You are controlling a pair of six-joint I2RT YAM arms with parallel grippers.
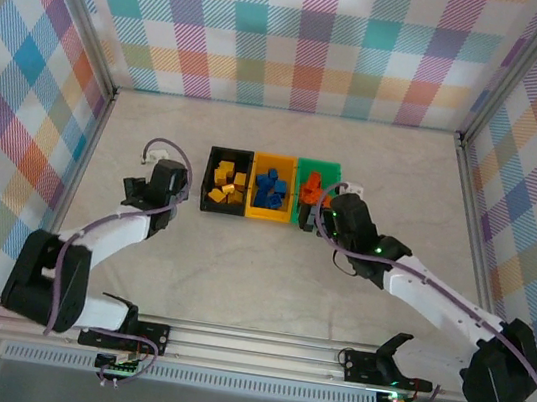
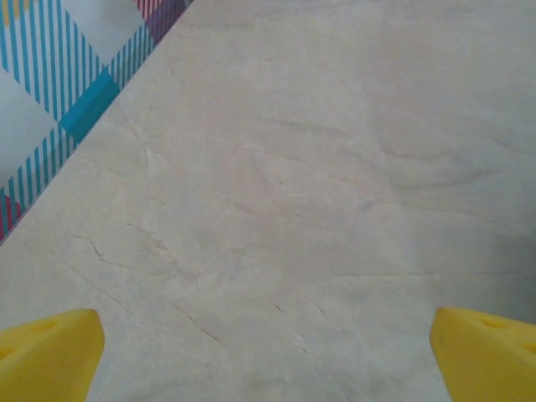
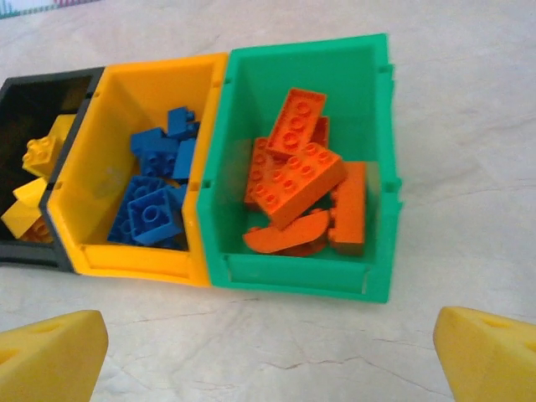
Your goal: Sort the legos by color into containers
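Note:
Three joined bins sit mid-table. The black bin (image 1: 225,195) (image 3: 33,100) holds yellow legos (image 1: 226,183) (image 3: 38,155). Blue legos (image 1: 270,188) (image 3: 155,209) fill the yellow-orange bin (image 1: 269,201) (image 3: 126,260). In the green bin (image 1: 318,173) (image 3: 301,280) lie orange legos (image 1: 311,184) (image 3: 297,180). My right gripper (image 1: 312,216) (image 3: 268,360) hovers just in front of the green bin, open and empty, yellow fingertips (image 3: 50,356) wide apart. To the left of the black bin my left gripper (image 1: 163,173) (image 2: 268,360) is open over bare table, with nothing between its fingertips (image 2: 46,356).
Checkered walls (image 1: 294,33) enclose the table on the left, back and right. A metal rail (image 1: 257,346) runs along the near edge by the arm bases. Bare tabletop (image 2: 318,184) lies under the left gripper.

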